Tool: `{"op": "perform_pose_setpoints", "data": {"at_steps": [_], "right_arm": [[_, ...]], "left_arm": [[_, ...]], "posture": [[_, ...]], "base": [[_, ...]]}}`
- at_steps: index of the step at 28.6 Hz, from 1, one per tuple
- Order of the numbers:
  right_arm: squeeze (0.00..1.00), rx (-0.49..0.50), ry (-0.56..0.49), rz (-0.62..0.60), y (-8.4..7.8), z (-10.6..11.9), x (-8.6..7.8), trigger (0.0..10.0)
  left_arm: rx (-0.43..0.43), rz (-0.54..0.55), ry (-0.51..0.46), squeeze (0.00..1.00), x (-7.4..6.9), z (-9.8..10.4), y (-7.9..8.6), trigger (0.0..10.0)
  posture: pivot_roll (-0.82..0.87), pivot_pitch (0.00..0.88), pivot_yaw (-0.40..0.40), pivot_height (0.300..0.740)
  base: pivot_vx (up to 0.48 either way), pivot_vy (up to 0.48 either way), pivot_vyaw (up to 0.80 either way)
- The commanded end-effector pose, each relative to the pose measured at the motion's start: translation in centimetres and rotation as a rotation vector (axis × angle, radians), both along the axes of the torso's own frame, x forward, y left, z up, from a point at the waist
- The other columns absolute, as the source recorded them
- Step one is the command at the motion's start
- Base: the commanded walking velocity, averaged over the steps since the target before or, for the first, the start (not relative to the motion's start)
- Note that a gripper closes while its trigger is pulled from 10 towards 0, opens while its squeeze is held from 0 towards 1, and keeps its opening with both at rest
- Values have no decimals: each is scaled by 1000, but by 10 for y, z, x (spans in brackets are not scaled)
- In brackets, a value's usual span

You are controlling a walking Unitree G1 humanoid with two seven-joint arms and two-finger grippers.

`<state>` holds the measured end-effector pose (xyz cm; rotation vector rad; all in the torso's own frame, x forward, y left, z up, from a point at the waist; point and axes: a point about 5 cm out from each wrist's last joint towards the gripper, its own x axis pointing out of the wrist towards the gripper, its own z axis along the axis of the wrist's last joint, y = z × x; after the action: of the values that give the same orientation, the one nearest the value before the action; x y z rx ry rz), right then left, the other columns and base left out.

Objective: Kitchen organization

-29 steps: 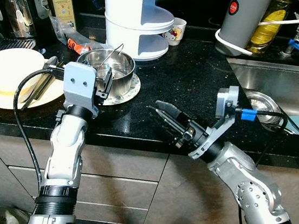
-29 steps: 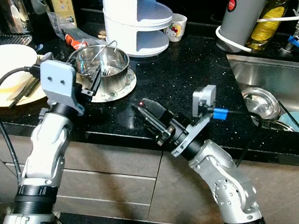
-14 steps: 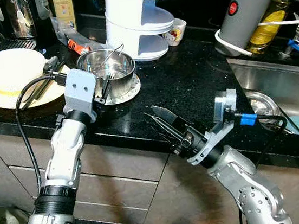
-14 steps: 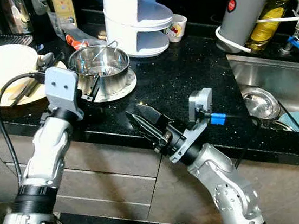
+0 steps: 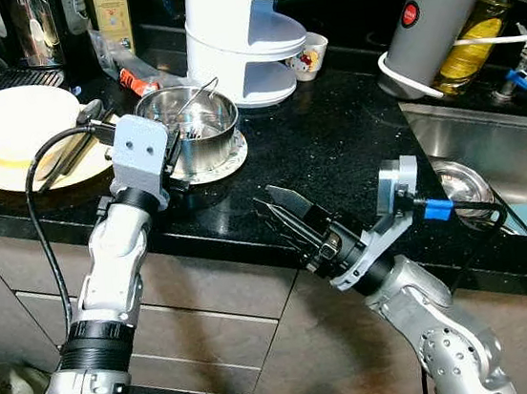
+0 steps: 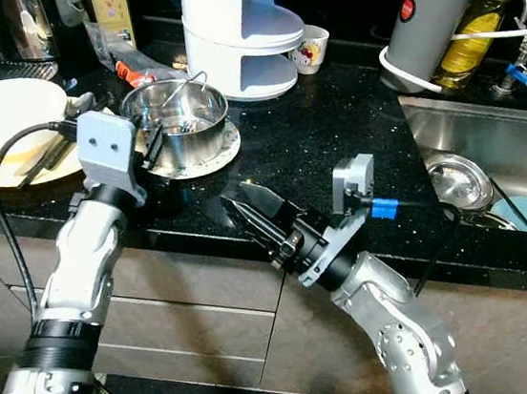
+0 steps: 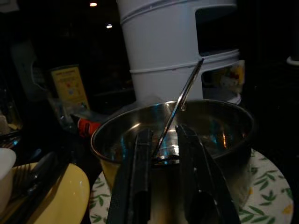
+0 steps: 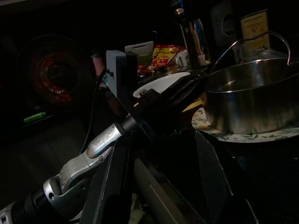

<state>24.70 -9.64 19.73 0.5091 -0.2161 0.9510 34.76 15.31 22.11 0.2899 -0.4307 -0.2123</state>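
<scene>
We see the steel pot (image 5: 189, 120) standing on a leaf-patterned plate (image 5: 225, 158) on the black worktop (image 5: 334, 140), its thin wire handle arching over it. At the pot's 8 o'clock our left gripper (image 7: 166, 161) meets the near rim, jaws parted. Our right gripper (image 5: 283, 216) hovers at 5 o'clock by the worktop's edge, jaws spread and holding nothing.
</scene>
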Motion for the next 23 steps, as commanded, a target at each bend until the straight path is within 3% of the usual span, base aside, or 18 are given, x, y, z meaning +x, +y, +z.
{"op": "perform_pose_setpoints", "data": {"at_steps": [1,7,11,15,19,22,23], "right_arm": [[0,-3,2,-8,-3,1,0,10000],[0,-5,2,-11,-3,1,1,10000],[0,-4,1,-12,-3,1,2,10000],[0,-5,-1,-13,-3,1,2,10000],[0,-7,-2,-16,-4,1,3,10000],[0,-11,-5,-16,-4,2,4,10000],[0,-11,-5,-16,-4,2,4,10000]], "left_arm": [[10,-4,-1,0,0,-1,-1,0],[5,-3,-8,0,-2,1,-1,0],[-42,-57,-22,0,-3,8,-7,0],[-208,-220,-1,0,-8,20,-21,0],[-256,-275,-6,0,-11,27,-27,0],[-397,-371,40,0,-14,30,-35,0],[-397,-371,40,0,-14,30,-35,0]], "posture": [[106,35,-159,740],[109,34,-161,740],[113,34,-163,740],[114,34,-165,740],[115,33,-167,740],[115,33,-169,740],[115,33,-169,740]], "base": [[0,0,0],[0,0,0],[0,0,0],[0,0,0],[0,0,0],[0,0,0],[0,0,0]]}}
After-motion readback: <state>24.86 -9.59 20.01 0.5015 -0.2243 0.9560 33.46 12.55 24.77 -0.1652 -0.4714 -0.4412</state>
